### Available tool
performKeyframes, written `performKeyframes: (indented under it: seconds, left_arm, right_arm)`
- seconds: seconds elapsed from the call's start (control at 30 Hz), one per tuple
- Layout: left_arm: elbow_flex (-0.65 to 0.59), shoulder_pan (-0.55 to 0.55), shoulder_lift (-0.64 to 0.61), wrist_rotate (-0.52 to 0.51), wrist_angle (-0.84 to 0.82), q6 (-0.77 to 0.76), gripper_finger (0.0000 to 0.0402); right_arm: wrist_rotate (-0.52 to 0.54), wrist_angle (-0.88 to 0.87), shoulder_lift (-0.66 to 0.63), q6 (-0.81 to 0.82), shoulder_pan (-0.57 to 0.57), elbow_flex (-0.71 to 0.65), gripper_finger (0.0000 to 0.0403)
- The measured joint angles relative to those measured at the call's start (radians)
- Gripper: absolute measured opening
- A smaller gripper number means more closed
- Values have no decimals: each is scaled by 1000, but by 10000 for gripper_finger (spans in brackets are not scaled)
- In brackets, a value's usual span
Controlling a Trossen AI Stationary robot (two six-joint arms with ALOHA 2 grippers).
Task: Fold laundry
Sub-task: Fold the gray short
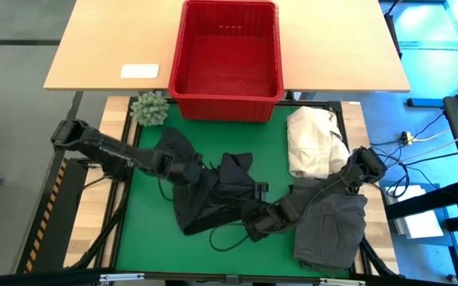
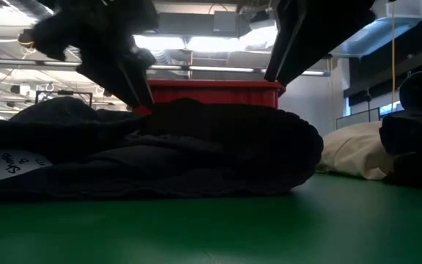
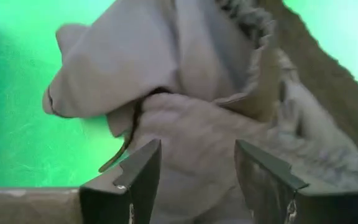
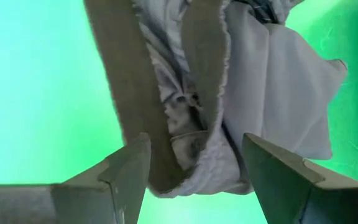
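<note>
A crumpled dark garment (image 1: 213, 199) of the laundry lies in a heap on the middle of the green mat (image 1: 141, 238). In the low view the garment (image 2: 196, 147) is a low mound. My left gripper (image 1: 201, 176) stands open over the garment's left part (image 3: 135, 56), its fingers slanting down. My right gripper (image 1: 257, 222) stands open over the garment's near right part, where a hem (image 4: 197, 93) runs between its fingers. No frame shows either gripper touching the cloth. A second dark grey garment (image 1: 332, 226) lies flat at the near right.
A red basket (image 1: 173, 79) stands at the far edge, with a small green plant ball (image 1: 149, 109) to its left. A cream-white cloth heap (image 1: 312, 139) lies at the far right. A thin cord (image 1: 229, 238) loops onto bare mat near the front edge.
</note>
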Motion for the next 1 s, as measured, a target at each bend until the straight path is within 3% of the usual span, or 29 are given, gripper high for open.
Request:
performKeyframes:
  seconds: [0.2, 0.57, 0.8, 1.0]
  left_arm:
    - [0, 157, 0, 200, 0, 103, 197]
    - [0, 340, 6, 439, -62, 201, 198]
    - [1, 379, 47, 501, -94, 204, 198]
    - [1, 357, 107, 527, -101, 196, 193]
  right_arm:
    - [-13, 54, -6, -26, 3, -36, 252]
    - [-132, 574, -250, -24, -31, -453, 252]
    - [-167, 787, -281, -38, -32, -560, 252]
    - [-202, 814, -253, -84, -45, -557, 252]
